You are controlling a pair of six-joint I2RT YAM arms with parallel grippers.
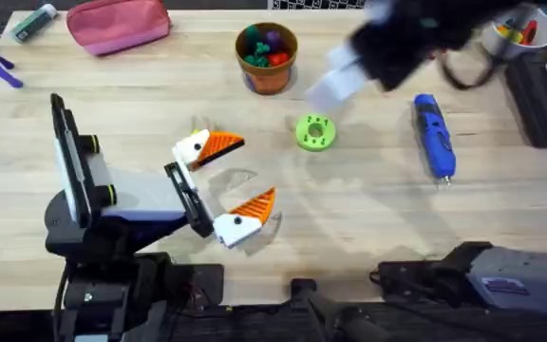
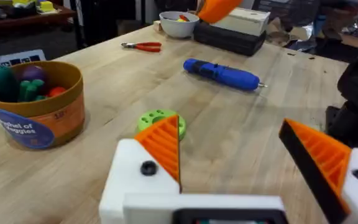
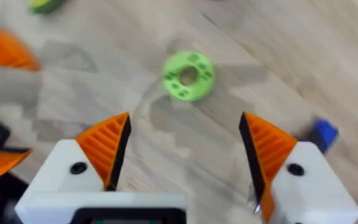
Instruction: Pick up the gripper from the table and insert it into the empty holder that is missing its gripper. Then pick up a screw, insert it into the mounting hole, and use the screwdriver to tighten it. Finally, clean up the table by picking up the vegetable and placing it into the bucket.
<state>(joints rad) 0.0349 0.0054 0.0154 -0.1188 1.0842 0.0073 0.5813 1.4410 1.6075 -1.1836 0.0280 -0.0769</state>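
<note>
The left hand (image 1: pixel 224 185) rests low over the near-left part of the desk (image 1: pixel 368 218), its two white fingers spread well apart, each carrying an orange ribbed pad (image 1: pixel 220 144) with nothing between them. The right hand (image 3: pixel 182 155) is raised high over the far side of the desk, a dark blurred shape in the overhead view; its wrist view looks straight down, fingers wide apart and empty, with the green holed disc (image 3: pixel 188 75) lying on the wood below. That disc (image 1: pixel 314 132) sits near the middle of the desk, between the left hand and the screwdriver (image 1: pixel 434 136) — the blue tool lies flat to the right, its thin metal tip pointing toward the near edge. The bucket (image 1: pixel 267 57) stands upright at the far middle, holding several coloured toy vegetables. Red-handled pliers (image 2: pixel 142 46) lie beyond the screwdriver, near a white bowl (image 2: pixel 178 23). A pink pouch (image 1: pixel 119 24) lies at the far left.
</note>
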